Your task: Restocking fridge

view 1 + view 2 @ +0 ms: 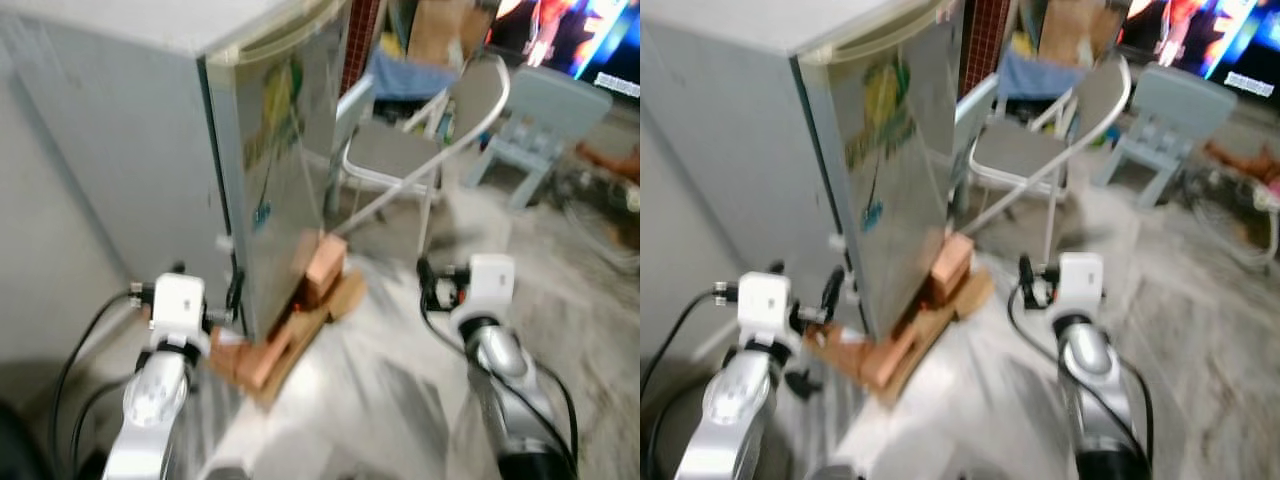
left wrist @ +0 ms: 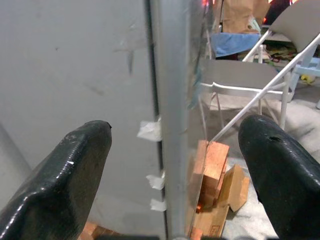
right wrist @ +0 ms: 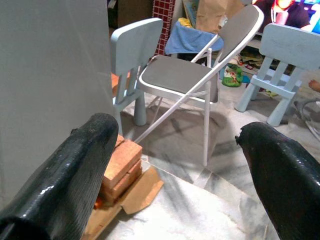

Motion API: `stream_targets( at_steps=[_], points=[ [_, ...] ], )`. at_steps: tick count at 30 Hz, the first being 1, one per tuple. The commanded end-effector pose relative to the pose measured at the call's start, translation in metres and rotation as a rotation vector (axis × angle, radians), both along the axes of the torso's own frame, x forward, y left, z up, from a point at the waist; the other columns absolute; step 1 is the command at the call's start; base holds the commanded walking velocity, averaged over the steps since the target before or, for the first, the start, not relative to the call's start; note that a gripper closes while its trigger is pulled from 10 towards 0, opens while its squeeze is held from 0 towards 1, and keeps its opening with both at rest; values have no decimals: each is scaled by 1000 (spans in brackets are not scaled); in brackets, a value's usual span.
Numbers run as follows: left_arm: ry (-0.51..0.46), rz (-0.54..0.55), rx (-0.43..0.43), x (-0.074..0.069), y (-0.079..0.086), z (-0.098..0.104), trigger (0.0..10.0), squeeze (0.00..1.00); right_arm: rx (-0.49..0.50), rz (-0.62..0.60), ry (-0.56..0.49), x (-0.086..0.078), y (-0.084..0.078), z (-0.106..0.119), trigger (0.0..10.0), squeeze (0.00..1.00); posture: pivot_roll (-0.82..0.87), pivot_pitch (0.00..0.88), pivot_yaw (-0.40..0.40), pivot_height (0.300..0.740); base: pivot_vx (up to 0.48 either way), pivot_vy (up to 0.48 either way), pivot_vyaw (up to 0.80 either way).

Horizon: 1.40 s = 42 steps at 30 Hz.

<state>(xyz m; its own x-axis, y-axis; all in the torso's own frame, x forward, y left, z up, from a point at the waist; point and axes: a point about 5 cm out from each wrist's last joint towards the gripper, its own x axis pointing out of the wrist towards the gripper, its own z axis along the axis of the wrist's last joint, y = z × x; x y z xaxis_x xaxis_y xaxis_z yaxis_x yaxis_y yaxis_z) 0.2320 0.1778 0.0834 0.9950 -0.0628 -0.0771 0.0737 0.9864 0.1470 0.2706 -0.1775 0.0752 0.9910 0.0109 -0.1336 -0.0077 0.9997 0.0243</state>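
A small silver fridge [image 1: 270, 170] stands with its door shut, a worn sticker on the door front. It rests on orange bricks [image 1: 325, 265] and flattened cardboard [image 1: 300, 340]. My left gripper [image 2: 175, 135] is open and level with the fridge's lower front corner, its fingers [image 2: 75, 165] spread either side of the door's edge seam without touching it. My right gripper [image 3: 177, 135] is open too, held to the right of the fridge and pointing toward a folding chair, with nothing between its fingers [image 3: 85, 165].
A grey folding chair [image 1: 400, 150] stands just right of the fridge, with a pale blue child's chair [image 3: 132, 45] beside it and another [image 1: 545, 120] farther right. A lit screen [image 1: 560, 30] glows at the back. Marble floor [image 1: 400, 390] lies in front.
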Motion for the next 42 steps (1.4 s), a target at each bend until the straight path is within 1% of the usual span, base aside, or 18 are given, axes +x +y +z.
stream_targets(
  at_steps=[1, 6, 9, 14, 19, 21, 27, 31, 39, 42],
  points=[
    [-3, -5, -10, 0, 0, 2, 10000, 0, -4, 9, -11, 2, 3, 4, 10000, 0, 118, 0, -84, 740, 0, 450, -800],
    [-9, -11, -6, 1, -1, 3, 10000, 0, -3, 11, -12, 2, 3, 4, 10000, 0, 119, 0, -84, 740, 0, 450, -800],
    [-10, -20, 5, 0, -4, 4, 10000, 0, 0, 11, -11, 2, 3, 5, 10000, 0, 120, 0, -85, 740, 0, 0, -565],
    [-14, -33, 0, -1, -6, 5, 10000, 0, 2, 10, -12, 1, 3, 5, 10000, 0, 122, 2, -85, 740, 0, 0, 0],
    [-35, -71, -11, -2, -10, 8, 10000, 0, 6, 10, -10, 1, 3, 5, 10000, 0, 122, 7, -88, 740, 0, 0, 0],
    [-32, -78, -23, -2, -11, 8, 10000, 0, 8, 9, -9, 0, 3, 5, 10000, 0, 121, 9, -88, 740, 296, 0, 0],
    [-35, -92, -22, -2, -14, 8, 10000, 0, 9, 9, -6, 0, 3, 4, 10000, 0, 120, 10, -87, 740, 368, 0, 0],
    [-42, -113, 4, -2, -16, 9, 10000, 0, 8, 11, -5, 0, 3, 4, 10000, 0, 121, 13, -88, 740, 415, 0, 0],
    [-48, -138, 17, -5, -22, 11, 10000, 0, 10, 18, -2, 0, 4, 4, 10000, 0, 128, 18, -91, 740, 354, -319, 0],
    [-50, -123, 4, -6, -21, 10, 10000, 0, 11, 20, -1, 0, 5, 4, 10000, 0, 131, 19, -91, 740, 325, -349, 0]
  ],
)
